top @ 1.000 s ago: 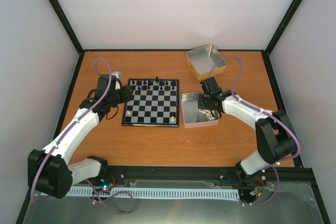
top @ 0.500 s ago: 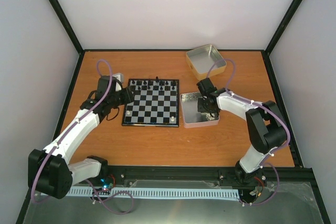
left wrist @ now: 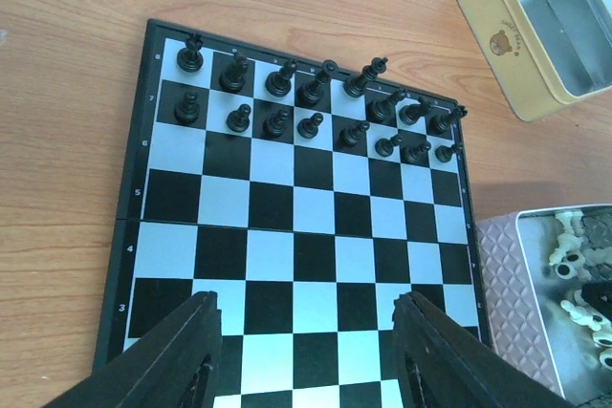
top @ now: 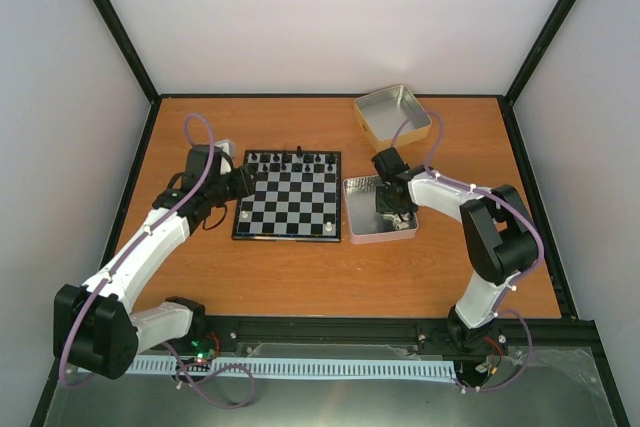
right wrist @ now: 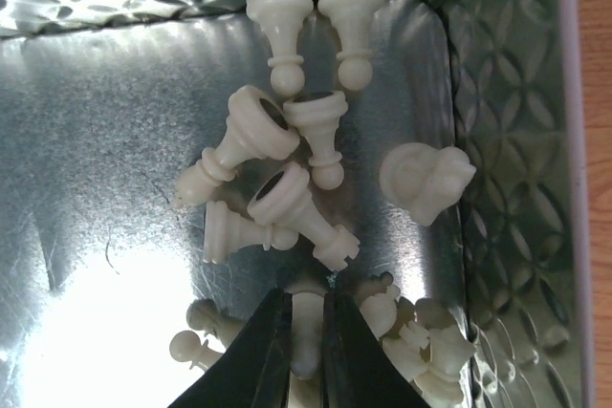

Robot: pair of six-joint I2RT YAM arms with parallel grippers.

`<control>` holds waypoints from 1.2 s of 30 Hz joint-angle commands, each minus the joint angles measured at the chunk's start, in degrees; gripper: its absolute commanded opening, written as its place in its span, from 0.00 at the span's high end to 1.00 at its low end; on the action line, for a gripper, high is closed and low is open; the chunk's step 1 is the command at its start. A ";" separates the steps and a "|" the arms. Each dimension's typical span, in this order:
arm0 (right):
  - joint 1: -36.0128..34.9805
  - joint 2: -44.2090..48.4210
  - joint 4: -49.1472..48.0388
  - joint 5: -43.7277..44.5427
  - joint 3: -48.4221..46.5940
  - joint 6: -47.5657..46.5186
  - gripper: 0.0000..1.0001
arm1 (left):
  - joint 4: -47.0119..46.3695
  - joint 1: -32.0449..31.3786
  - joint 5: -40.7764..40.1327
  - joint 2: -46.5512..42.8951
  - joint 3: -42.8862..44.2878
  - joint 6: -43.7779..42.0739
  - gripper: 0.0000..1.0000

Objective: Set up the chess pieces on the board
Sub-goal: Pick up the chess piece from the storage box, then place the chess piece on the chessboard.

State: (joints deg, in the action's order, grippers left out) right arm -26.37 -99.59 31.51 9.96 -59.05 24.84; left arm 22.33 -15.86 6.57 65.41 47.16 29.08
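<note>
Inside dimpled metal tin [right wrist: 507,140], right tool [right wrist: 306,317] clamped on cream chess piece [right wrist: 306,343] amid heaped turned chess pieces [right wrist: 287,198], left tool [left wrist: 311,360] spread apart above glossy checkered board [left wrist: 296,226] on wood-grain surface [left wrist: 67,64].

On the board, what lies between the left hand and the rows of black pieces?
Nothing: the left wrist view shows only bare squares of the board between the left hand and the black pieces.

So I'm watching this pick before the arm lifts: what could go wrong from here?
The right gripper pinches one cream piece only at the tips, so it may slip on lifting. Other pieces crowd against it in the tin and could be dragged along. It seems gripped lying down, so it might topple on the board.
</note>
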 commanded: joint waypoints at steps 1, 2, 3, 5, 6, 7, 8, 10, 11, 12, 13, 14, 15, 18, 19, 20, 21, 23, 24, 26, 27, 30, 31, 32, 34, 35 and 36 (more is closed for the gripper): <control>0.35 1.36 -0.14 1.83 -1.49 -0.16 0.92 | 1.09 0.21 -3.26 -0.63 1.13 -0.52 0.50; 0.29 2.10 -0.07 1.76 -1.46 -0.29 0.93 | 1.38 0.21 -3.75 -1.02 1.26 -0.64 0.50; 0.27 2.78 0.10 1.63 -1.54 -0.32 0.94 | 1.50 0.21 -4.04 -1.45 1.29 -0.69 0.50; 0.04 4.64 0.47 0.96 -1.70 -0.34 0.94 | 1.68 0.21 -4.50 -2.35 1.36 -0.78 0.49; -0.09 5.76 0.44 0.45 -1.61 -0.32 0.94 | 1.82 0.21 -4.77 -2.85 1.51 -0.79 0.49; -0.31 6.77 0.48 -0.21 -1.70 -0.11 0.94 | 1.95 0.21 -5.07 -3.22 1.62 -0.79 0.49; -0.60 8.08 0.45 -0.96 -1.80 0.02 0.94 | 2.17 0.21 -5.40 -3.60 1.70 -0.78 0.49; -1.39 9.68 0.40 -2.96 -2.16 0.38 0.94 | 2.47 0.21 -6.29 -4.44 1.82 -0.78 0.49; -2.08 10.24 0.29 -3.84 -2.44 0.58 0.94 | 2.60 0.19 -6.81 -4.88 1.80 -0.71 0.49; -3.02 10.63 0.20 -4.81 -2.91 0.80 0.94 | 2.63 0.21 -7.41 -5.33 1.77 -0.65 0.49; -4.34 10.80 0.22 -5.52 -3.43 1.19 0.94 | 2.74 0.21 -8.07 -5.93 1.73 -0.54 0.49; -5.75 10.77 0.22 -6.16 -4.05 1.58 0.93 | 2.83 0.20 -8.94 -6.48 1.58 -0.21 0.49; -7.51 10.61 0.00 -6.75 -4.60 2.07 0.93 | 3.03 0.21 -9.89 -7.26 1.50 0.05 0.49; -13.33 9.20 -0.48 -8.02 -6.46 3.55 0.93 | 3.19 0.21 -11.97 -9.18 1.15 0.74 0.48; -15.29 8.44 -0.61 -8.15 -7.17 3.94 0.93 | 3.19 0.21 -12.59 -9.84 1.07 0.91 0.48; -17.10 7.55 -0.61 -8.26 -8.07 4.30 0.93 | 3.09 0.21 -13.26 -10.55 0.91 1.10 0.48; -19.29 6.56 -0.61 -8.33 -8.82 4.66 0.93 | 2.89 0.21 -13.81 -11.18 0.70 1.28 0.48; -22.03 4.32 -0.24 -7.83 -10.68 4.74 0.93 | 2.41 0.21 -14.33 -12.41 0.21 1.34 0.47; -23.15 2.66 0.31 -7.03 -11.59 4.65 0.93 | 2.11 0.21 -14.34 -12.93 0.07 1.33 0.46; -24.67 0.35 1.41 -6.10 -13.33 4.37 0.93 | 1.58 0.21 -14.31 -13.56 -0.18 1.33 0.45; -25.15 -0.53 1.79 -5.71 -14.04 4.28 0.93 | 1.44 0.21 -14.26 -13.63 -0.26 1.33 0.45; -25.74 -2.65 2.59 -4.39 -15.20 4.32 0.93 | 1.42 0.21 -13.90 -13.37 -0.42 1.16 0.45; -25.75 -3.23 3.21 -3.56 -15.62 4.41 0.93 | 1.49 0.21 -13.85 -13.11 -0.45 1.16 0.45; -25.73 -3.65 3.79 -1.79 -16.08 4.54 0.93 | 1.47 0.19 -13.75 -12.99 -0.53 1.16 0.45; -25.75 -4.45 5.33 1.02 -17.13 4.81 0.93 | 1.36 0.21 -13.47 -12.68 -0.66 1.09 0.45; -25.70 -4.81 5.77 2.21 -17.43 4.98 0.93 | 1.28 0.21 -13.25 -12.57 -0.72 1.02 0.45; -25.60 -5.15 6.27 3.13 -17.70 5.22 0.93 | 1.04 0.19 -13.08 -12.45 -0.90 0.98 0.44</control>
State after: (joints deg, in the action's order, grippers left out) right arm -51.83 -103.70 34.57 6.61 -74.06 28.71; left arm 24.43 -15.86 -6.44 52.53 46.35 29.82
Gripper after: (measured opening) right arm 0.074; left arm 0.551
